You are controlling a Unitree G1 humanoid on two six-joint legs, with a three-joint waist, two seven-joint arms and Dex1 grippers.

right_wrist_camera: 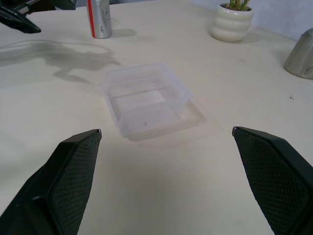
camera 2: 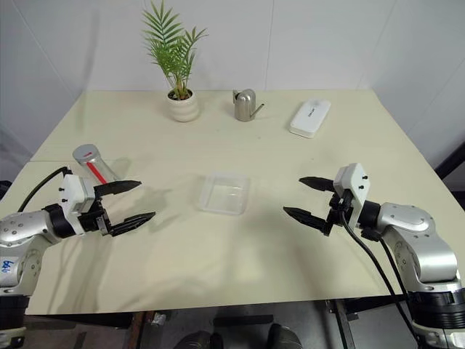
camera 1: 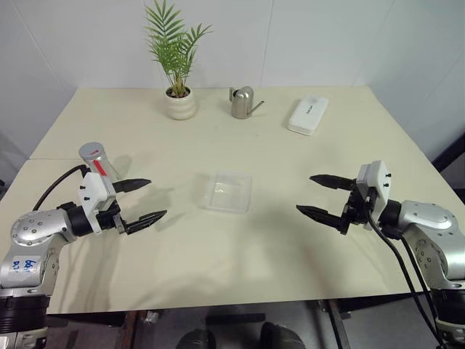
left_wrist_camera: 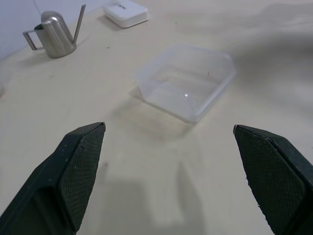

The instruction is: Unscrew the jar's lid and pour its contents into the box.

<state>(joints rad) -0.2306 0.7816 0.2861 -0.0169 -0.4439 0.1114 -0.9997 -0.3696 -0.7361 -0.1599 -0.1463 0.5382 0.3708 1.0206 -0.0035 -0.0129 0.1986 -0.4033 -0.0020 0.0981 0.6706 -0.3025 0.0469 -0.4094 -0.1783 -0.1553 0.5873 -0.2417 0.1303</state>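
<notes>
The left hand [camera 1: 142,201] hangs just above the table [camera 1: 290,167] with its two black fingers spread wide and nothing between them, pointing level toward the middle of the table. The right hand [camera 1: 325,195] mirrors it on the other side, just as wide and just as empty, aimed inward. Both arms reach forward with the wrists turned in, so the hands face each other across the work area; this reads as a ready pose from which either can move in.

Just behind the left hand stands the jar [camera 2: 90,161], upright on the table, its lid [camera 2: 84,152] on top and apparently screwed down; its contents cannot be made out. It sits on the left hand's side, probably so that hand can grip the body while the right twists the lid.

Between the two hands, a little farther out, lies the box [camera 1: 229,191], open side up and well apart from the jar, placed centrally where either arm could tip into it.

Along the far edge stand a potted plant [camera 1: 179,93], a metal watering can [camera 1: 242,102] and a white oblong case [camera 1: 307,115], well away from the work.
</notes>
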